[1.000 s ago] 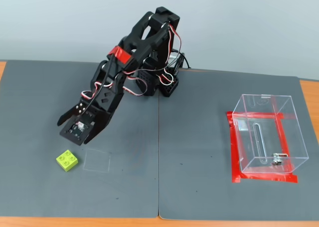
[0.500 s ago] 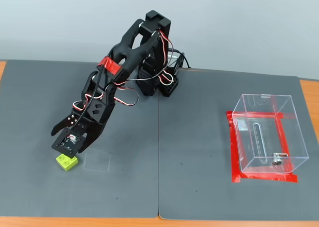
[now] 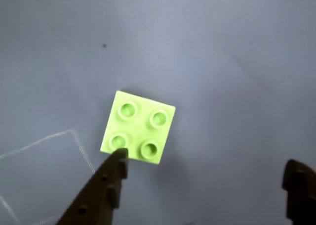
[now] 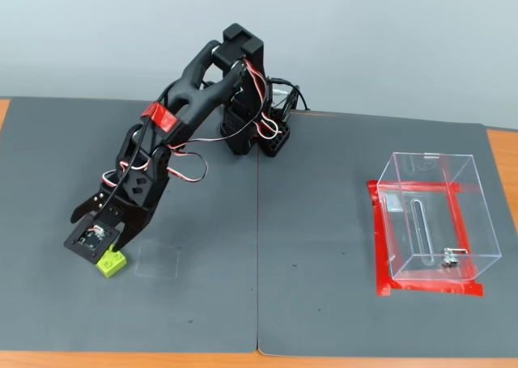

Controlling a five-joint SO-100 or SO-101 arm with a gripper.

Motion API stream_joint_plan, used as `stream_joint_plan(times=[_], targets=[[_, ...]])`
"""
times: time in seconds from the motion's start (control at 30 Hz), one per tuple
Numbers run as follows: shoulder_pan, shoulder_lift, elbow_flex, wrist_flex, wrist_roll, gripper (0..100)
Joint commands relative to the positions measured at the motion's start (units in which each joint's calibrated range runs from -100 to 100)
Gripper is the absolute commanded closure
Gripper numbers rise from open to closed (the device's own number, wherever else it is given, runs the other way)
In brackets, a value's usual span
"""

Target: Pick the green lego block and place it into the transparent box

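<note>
The green lego block (image 3: 138, 127) lies studs-up on the grey mat, just beyond my fingertips in the wrist view. One finger (image 3: 112, 181) overlaps its near left corner; the other finger (image 3: 297, 184) stands far off to the right. My gripper (image 3: 207, 168) is open and holds nothing. In the fixed view the gripper (image 4: 95, 237) hangs low over the block (image 4: 112, 262) at the mat's front left, partly covering it. The transparent box (image 4: 477, 214) stands far to the right, with a small silvery object visible inside it.
Red tape (image 4: 379, 247) frames the box's footprint. A faint clear square outline (image 4: 156, 263) lies on the mat right of the block. The arm's base (image 4: 255, 133) sits at the back centre. A seam (image 4: 257, 247) splits the two mats.
The arm has reached further forward and left and lowered. The open gripper went from above and right of the block to right over it. Block and box have not moved.
</note>
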Motion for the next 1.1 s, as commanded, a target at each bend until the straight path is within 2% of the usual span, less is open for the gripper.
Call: stream_joint_plan(times=[0.0, 1.07], targets=[[-0.1, 0.54, -4.09, -0.93, -0.14, 65], [-2.86, 9.1, -8.16, -2.92, -2.01, 65]])
